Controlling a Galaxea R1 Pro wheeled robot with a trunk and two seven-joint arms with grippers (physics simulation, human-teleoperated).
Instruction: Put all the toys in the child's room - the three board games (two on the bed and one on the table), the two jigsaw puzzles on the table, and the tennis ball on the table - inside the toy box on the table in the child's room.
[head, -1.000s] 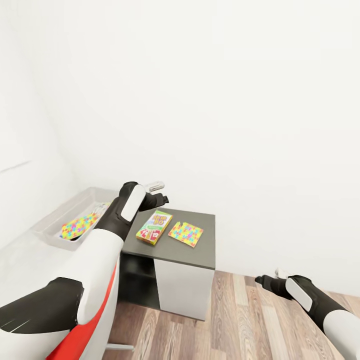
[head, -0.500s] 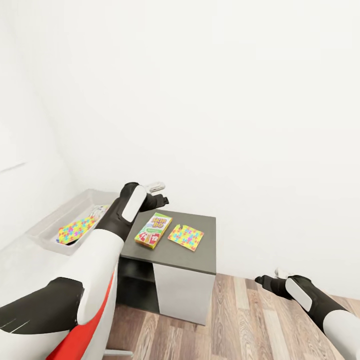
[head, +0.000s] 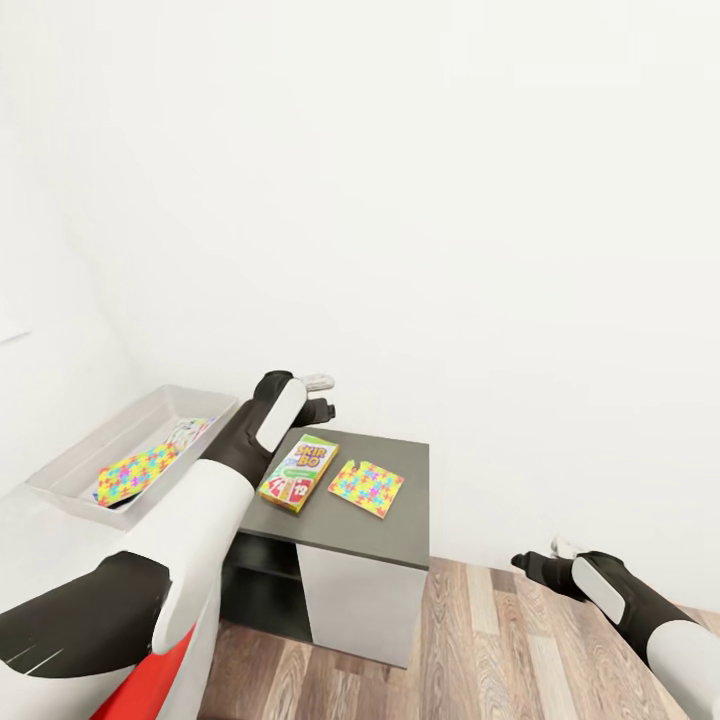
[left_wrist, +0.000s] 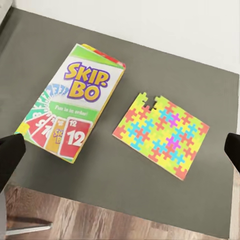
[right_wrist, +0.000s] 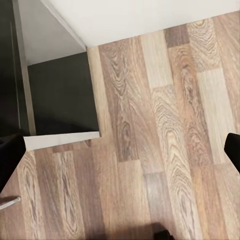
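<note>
A yellow-green and red board game (head: 298, 473) (left_wrist: 75, 102) lies flat on the dark grey side unit (head: 395, 535) of the table. Beside it lies a jigsaw puzzle (head: 366, 488) (left_wrist: 162, 134). My left gripper (head: 324, 395) (left_wrist: 120, 150) hovers open above the unit's back left corner, looking down on both. The toy box (head: 70, 462) stands on the pale desk top to the left, and another jigsaw puzzle (head: 135, 470) lies inside it. My right gripper (head: 540, 562) (right_wrist: 120, 150) hangs open over the floor, right of the unit, holding nothing.
A white wall runs close behind the desk and the side unit. Wood floor (head: 500, 640) (right_wrist: 165, 125) spreads in front of and right of the unit. A red and white chair (head: 165, 665) sits under my left arm. The unit has an open dark shelf (head: 265, 590) below.
The head view has shifted, so the toy box now sits further left and lower in the picture. Both arms hold nearly the same pose, both grippers still open.
</note>
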